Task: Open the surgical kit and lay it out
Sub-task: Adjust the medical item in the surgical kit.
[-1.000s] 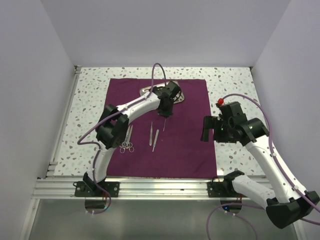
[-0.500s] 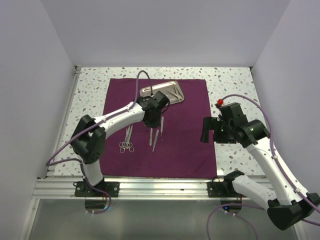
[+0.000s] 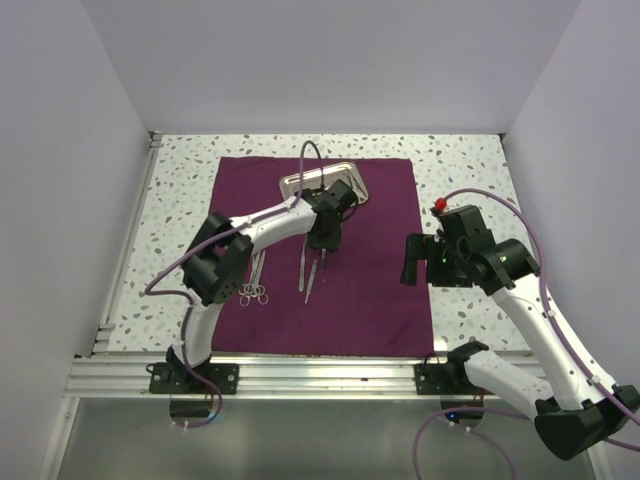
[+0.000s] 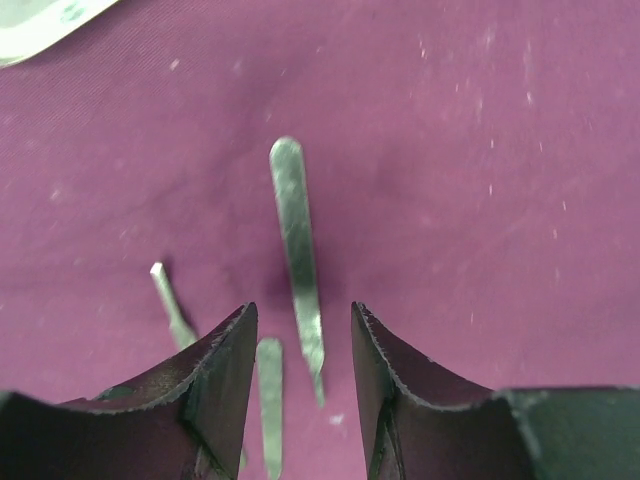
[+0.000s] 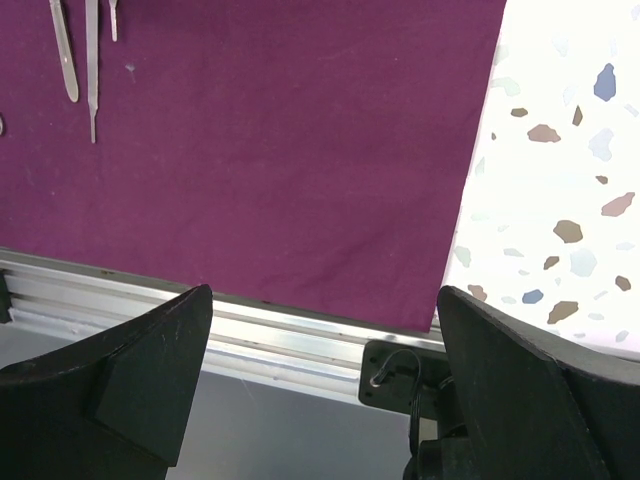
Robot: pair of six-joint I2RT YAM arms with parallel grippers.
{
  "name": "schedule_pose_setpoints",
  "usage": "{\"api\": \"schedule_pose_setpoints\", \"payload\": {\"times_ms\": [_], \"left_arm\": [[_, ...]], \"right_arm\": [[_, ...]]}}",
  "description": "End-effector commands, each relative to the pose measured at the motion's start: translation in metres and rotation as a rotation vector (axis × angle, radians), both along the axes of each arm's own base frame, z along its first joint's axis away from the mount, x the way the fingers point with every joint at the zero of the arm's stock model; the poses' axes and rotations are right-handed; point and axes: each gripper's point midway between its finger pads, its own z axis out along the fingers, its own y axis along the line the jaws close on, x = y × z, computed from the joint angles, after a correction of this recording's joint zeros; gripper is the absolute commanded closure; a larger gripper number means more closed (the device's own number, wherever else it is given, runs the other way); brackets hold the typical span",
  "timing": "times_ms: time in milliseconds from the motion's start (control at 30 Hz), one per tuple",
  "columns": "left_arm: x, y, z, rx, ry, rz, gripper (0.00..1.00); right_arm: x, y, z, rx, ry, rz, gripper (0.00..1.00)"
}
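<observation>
Scalpel handle | axis near-far, rounded end toward tray (image 4: 30,22) | left pincer (image 4: 300,312) spread astride | right pincer (image 5: 325,292) spread

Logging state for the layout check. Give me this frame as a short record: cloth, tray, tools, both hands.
cloth: spread flat on table
tray: on far part of cloth, centre, partly hidden by left arm
ringed tools: on cloth, left of centre
thin tools: two side by side, mid cloth
left hand: open, low over cloth
third tool: between left hand's fingers, not clamped
right hand: open, empty, over cloth's right edge
</observation>
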Motion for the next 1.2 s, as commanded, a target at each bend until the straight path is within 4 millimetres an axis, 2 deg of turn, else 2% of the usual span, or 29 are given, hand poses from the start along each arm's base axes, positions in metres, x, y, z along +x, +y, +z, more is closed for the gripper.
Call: {"api": "schedule_pose_setpoints", "payload": {"times_ms": [0,100,300,367,400,533,700,933,1067,1167], "left_arm": [[0.016,-0.009,-0.001,0.008,-0.025,-0.017,0.54],[0.014,-0.007,-0.015,0.033,-0.001,-0.021,0.55],[-0.002,0.0,-0.04,0.071,0.076,-0.045,0.66],[-0.007,0.002,-0.044,0.061,0.091,-0.049,0.74],[-0.011,0.002,-0.046,0.049,0.101,-0.051,0.83],[-0.026,0.01,-0.055,0.046,0.135,-0.055,0.98],[-0.025,0.011,-0.042,0.03,0.105,-0.055,1.0],[-0.005,0.003,0.014,0.0,0.004,-0.044,1.0],[-0.006,0.014,0.04,0.015,-0.036,-0.031,1.0],[-0.013,0.022,0.047,0.016,-0.042,-0.018,1.0]], "right_arm": [[0.0,-0.001,0.006,0.003,-0.017,-0.01,0.02],[-0.001,-0.002,0.006,0.001,-0.016,-0.016,0.02],[0.001,-0.005,0.004,-0.014,-0.011,-0.037,0.02],[0.001,-0.004,0.002,-0.011,-0.008,-0.039,0.02],[0.002,-0.003,0.001,-0.01,-0.004,-0.041,0.02],[0.002,-0.001,-0.001,0.0,0.002,-0.041,0.02],[0.004,0.001,-0.004,0.005,0.003,-0.043,0.02],[0.004,0.007,-0.002,0.037,0.009,-0.029,0.02],[0.007,0.009,0.002,0.039,0.0,-0.02,0.02],[0.007,0.009,0.002,0.038,-0.002,-0.015,0.02]]}}
